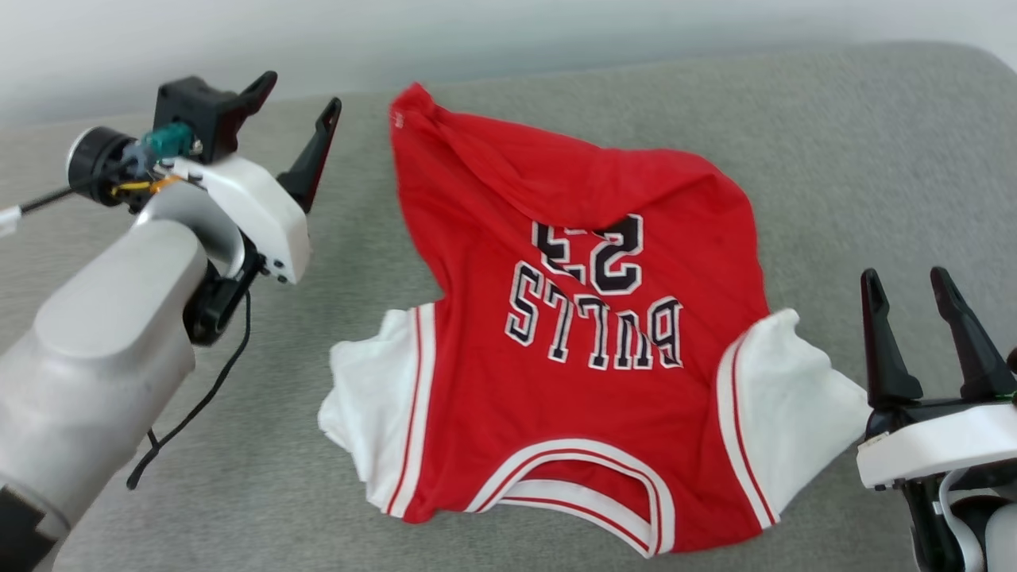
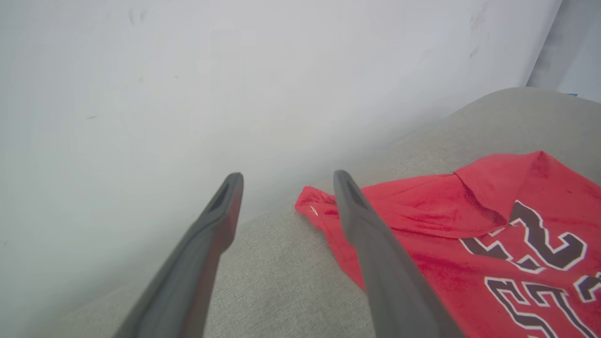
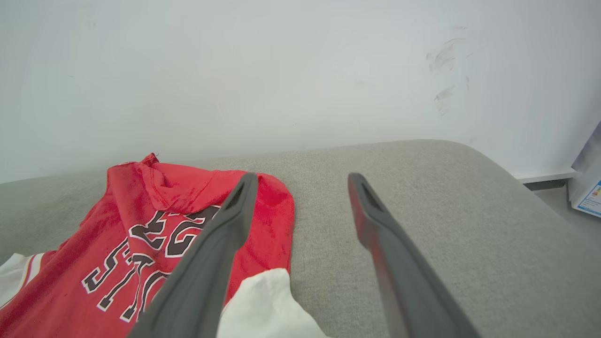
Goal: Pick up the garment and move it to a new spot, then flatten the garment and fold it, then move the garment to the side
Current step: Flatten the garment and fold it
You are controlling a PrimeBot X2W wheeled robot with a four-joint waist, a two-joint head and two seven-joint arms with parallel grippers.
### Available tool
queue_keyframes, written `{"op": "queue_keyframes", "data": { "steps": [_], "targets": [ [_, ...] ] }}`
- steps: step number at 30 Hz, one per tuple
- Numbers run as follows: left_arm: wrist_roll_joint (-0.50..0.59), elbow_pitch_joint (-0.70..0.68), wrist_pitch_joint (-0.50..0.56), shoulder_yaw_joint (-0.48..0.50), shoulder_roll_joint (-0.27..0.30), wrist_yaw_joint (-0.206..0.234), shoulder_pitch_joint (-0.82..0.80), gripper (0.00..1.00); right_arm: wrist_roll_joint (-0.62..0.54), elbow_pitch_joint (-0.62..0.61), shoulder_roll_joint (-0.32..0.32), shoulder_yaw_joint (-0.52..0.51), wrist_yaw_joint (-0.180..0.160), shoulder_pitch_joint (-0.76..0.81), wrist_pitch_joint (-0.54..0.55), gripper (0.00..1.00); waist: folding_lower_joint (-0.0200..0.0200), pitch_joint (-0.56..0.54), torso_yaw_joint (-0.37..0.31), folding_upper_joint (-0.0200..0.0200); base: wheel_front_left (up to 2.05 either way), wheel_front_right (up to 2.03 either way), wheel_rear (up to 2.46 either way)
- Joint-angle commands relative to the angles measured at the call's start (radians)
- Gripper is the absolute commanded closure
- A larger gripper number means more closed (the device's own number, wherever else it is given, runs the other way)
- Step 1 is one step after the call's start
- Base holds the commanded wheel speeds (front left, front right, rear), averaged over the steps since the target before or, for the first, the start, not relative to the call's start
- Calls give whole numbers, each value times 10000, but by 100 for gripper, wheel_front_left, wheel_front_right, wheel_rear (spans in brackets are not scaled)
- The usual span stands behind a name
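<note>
On the grey fabric surface before us, the garment lies spread front side up, its striped collar nearest us and its hem toward the pale wall. From the head view we read the black "BULLS 23" lettering upside down. The far part of the red cloth is folded over on itself, and that fold covers the edge of the numerals. The far left corner of the hem sticks out in a point. Both white sleeves lie rumpled, one at each side of the red body.

Our left gripper stands just left of that pointed hem corner, apart from it. Its fingers are spread wide with nothing between them. In the left wrist view the left gripper frames bare grey fabric, and the garment lies off to one side, partly behind one finger. A black cable hangs from the left forearm.

Our right gripper sits just beside the sleeve on our right, jaws likewise spread and empty. In the right wrist view the right gripper looks along the surface, with the garment beside and behind one finger.
</note>
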Motion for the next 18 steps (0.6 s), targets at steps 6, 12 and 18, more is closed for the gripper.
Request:
{"op": "queue_keyframes", "data": {
  "steps": [6, 12, 18],
  "targets": [
    [1005, -2969, -48, 1660, 839, 1304, 2234, 0, 60, -208, -138, -98, -3, 485, 290, 0, 0, -1127, 1077, 0, 0, 0, 0],
    [2135, -5697, -51, 3027, 1394, 2613, 5046, 0, 176, -273, -109, -121, -3, 852, 451, 0, 0, -1537, 1508, 0, 0, 0, 0],
    [3141, -7571, -54, 4421, 749, 3687, 7740, 0, 298, -160, 15, -16, -3, 1174, 442, 0, 0, -1775, 1725, 0, 0, 0, 0]
  ]
}}
